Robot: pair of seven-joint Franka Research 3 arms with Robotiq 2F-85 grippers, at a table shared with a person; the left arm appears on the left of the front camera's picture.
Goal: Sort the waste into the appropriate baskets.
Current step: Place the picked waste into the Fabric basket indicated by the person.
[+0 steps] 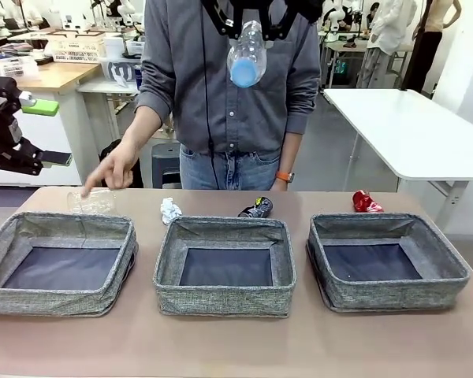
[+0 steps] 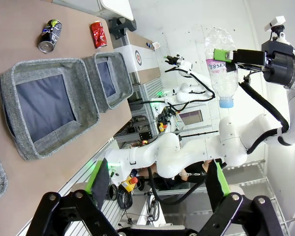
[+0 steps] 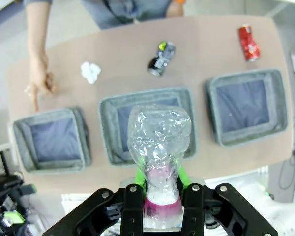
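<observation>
— What is the right gripper (image 3: 161,179) doing?
— It is clamping the clear plastic bottle (image 3: 160,132) high over the table, roughly above the middle basket (image 1: 225,228). The left gripper (image 2: 158,183) is hanging with jaws wide, holding nothing.
— What might go wrong?
— Released from that height, the light bottle could bounce out of a shallow basket.
— Anything in the baskets?
— The left basket (image 1: 59,224), the middle one and the right basket (image 1: 386,223) are all lying empty. The cup (image 1: 92,201), paper ball (image 1: 170,210), black can (image 1: 256,208) and red can (image 1: 366,202) are sitting on the table behind them.
</observation>
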